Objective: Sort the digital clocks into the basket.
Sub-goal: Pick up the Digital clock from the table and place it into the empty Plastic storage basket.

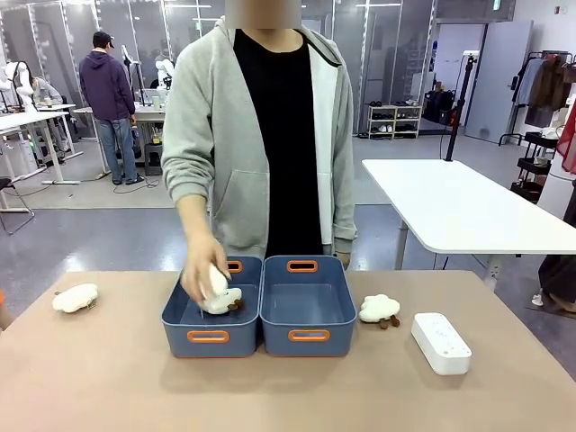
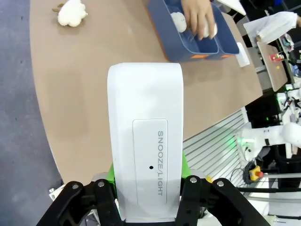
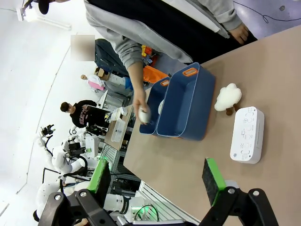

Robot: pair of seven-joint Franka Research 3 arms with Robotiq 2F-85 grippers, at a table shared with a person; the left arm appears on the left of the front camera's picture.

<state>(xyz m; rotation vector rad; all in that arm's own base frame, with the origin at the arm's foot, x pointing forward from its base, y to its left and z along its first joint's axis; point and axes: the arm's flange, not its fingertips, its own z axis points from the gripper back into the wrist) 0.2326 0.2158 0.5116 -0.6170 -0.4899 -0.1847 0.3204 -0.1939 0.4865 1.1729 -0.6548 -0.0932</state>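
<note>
The left gripper [image 2: 147, 170] has its jaws clenched on a white digital clock [image 2: 145, 117], held over the desk [image 2: 89, 99] well apart from the blue baskets [image 1: 281, 342]. The right gripper [image 3: 156, 176] has its jaws released. The other clock [image 1: 441, 343] lies right of the baskets, and a person's hand [image 1: 200, 274] reaches into the left one.

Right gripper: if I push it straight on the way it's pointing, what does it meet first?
Most likely the bare tabletop just short of the nearer blue bin; if it clears that, the bin's near end. Depth is unclear. The digital clock lies off that line.
</note>
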